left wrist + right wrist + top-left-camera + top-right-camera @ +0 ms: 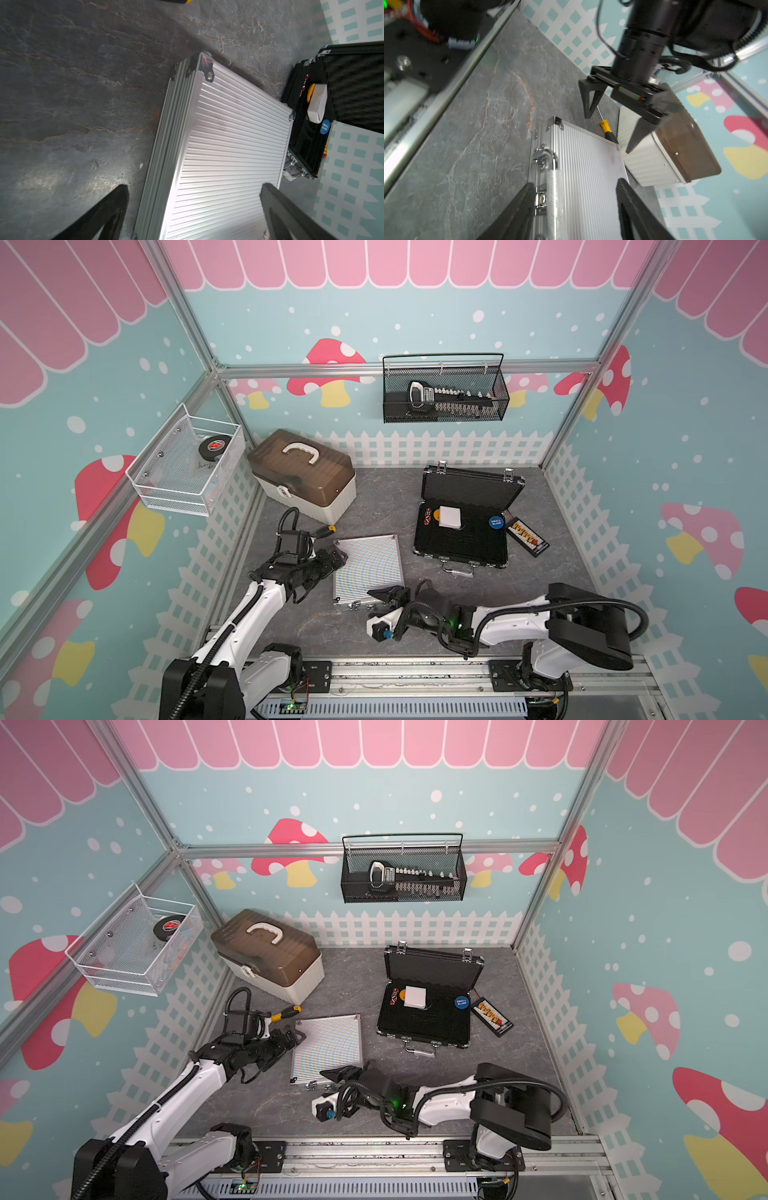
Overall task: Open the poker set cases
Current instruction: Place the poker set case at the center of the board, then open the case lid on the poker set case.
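Right gripper [575, 184] fingers parted, grasping nothing, straddling the handle [554, 197] on the near edge of the closed silver case [368, 568]; left gripper [193, 188] spread wide across that case's left edge, likewise empty; black case [461, 531] lies nearby on the grey table [374, 506], lid raised.
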You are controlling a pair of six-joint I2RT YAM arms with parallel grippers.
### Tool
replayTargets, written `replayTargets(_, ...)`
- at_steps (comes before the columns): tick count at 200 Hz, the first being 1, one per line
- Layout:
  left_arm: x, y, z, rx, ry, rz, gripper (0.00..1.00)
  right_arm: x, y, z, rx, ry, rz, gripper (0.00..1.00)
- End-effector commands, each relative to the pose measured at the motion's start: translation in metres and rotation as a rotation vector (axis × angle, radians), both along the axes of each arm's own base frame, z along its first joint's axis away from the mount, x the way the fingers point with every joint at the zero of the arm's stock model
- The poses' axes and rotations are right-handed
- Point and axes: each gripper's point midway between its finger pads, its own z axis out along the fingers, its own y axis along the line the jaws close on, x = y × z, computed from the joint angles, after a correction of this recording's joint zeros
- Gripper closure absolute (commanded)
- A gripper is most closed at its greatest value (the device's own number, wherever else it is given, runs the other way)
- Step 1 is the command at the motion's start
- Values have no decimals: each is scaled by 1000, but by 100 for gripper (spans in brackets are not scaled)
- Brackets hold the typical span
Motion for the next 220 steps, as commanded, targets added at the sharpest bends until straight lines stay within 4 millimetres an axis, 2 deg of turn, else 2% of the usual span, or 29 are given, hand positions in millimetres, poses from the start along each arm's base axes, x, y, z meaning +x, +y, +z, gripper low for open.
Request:
replayTargets(1,0,-3,-6,-81,18,36,1,16,-5,-25,-97,-289,-87,30)
replayTargets(14,0,-3,-10,-92,25,39,1,19,1,-26,-81,-390,-119,28)
replayTargets(17,0,-2,-9,-92,24,39,1,20,0,-36,-102,-405,-122,27)
replayTargets(29,1,-3,-10,-95,21,35,1,24,3,-39,-97,-461,-143,26)
replayTargets(63,2,-2,-9,-95,10,31,1,29,4,-43,-111,-497,-167,26)
replayTargets(108,-1,0,-10,-78,-7,26,1,41,-7,-50,-183,-607,-234,27)
replayTargets(131,-1,-1,-12,-85,-10,26,1,42,-5,-51,-191,-620,-233,27)
replayTargets(180,1,-3,-16,-88,-4,11,1,40,5,-28,-129,-628,-241,29)
replayTargets(220,2,-3,-17,-88,-4,3,1,28,9,-6,-68,-633,-219,31)
